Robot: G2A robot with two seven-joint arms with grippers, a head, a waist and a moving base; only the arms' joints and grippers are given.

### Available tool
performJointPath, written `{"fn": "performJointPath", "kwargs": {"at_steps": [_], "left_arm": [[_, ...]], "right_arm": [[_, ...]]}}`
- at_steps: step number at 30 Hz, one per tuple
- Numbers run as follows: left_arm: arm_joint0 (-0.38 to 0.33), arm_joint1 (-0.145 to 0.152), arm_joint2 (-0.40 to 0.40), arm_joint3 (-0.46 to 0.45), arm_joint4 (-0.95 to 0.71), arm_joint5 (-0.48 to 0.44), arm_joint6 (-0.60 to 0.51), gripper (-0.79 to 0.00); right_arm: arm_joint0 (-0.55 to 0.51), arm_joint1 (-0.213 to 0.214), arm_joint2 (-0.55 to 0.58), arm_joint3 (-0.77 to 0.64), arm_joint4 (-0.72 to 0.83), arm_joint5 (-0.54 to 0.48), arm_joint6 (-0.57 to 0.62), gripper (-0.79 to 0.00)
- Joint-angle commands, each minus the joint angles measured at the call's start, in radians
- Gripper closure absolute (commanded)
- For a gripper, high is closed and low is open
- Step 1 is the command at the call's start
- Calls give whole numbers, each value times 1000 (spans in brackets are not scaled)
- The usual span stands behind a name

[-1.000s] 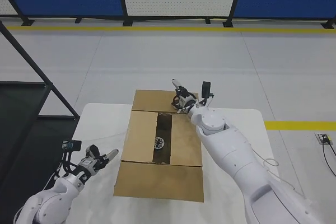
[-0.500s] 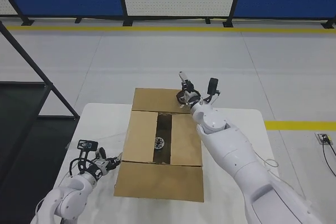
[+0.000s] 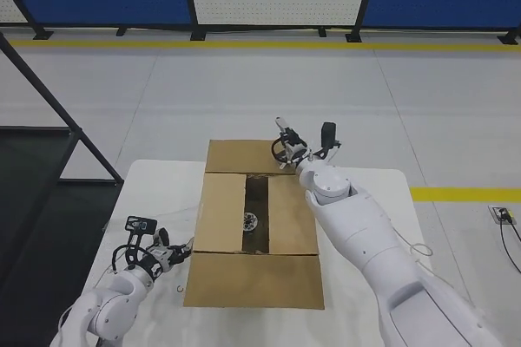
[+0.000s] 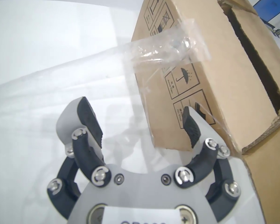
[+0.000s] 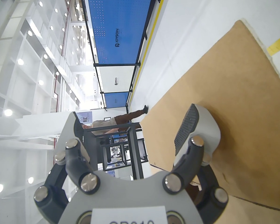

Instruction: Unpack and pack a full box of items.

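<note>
A brown cardboard box [image 3: 221,212] stands in the middle of the white table [image 3: 156,186]. Its two top flaps leave a dark gap [image 3: 254,212] with items dimly visible inside. The far flap [image 3: 239,156] and near flap [image 3: 252,282] lie folded outward. My left gripper [image 3: 178,253] is open at the box's near left corner; in the left wrist view the left gripper [image 4: 140,124] has the box's bottom corner [image 4: 170,144] beside one finger. Loose clear tape [image 4: 168,47] hangs off the box's side. My right gripper [image 3: 285,143] is open, one finger [image 5: 189,127] over the far flap [image 5: 224,89].
White tabletop lies free to the left [image 4: 49,47] and right [image 3: 365,199] of the box. A black metal frame [image 3: 35,87] stands off the table's left side. Grey floor with blue partitions [image 3: 104,10] lies beyond.
My left gripper has moved in to the box's near left corner. The right gripper has shifted slightly toward the far flap's outer edge. The box has slid a little to the right.
</note>
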Motion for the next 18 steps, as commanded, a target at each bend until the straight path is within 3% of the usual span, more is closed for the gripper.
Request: {"fn": "performJointPath", "kwargs": {"at_steps": [1,6,11,18], "left_arm": [[-2,0,-2,1,-4,-1,-2,-785],[-7,1,-8,1,-16,-1,-9,-785],[-8,2,-22,-2,-28,5,1,-785],[-13,6,-81,-6,-104,4,-5,-785]], "right_arm": [[2,-1,2,5,-9,23,7,-785],[4,-1,15,10,-20,30,5,-785],[1,4,43,2,-8,-32,22,-785],[-21,28,99,-45,41,-181,246,-785]]}}
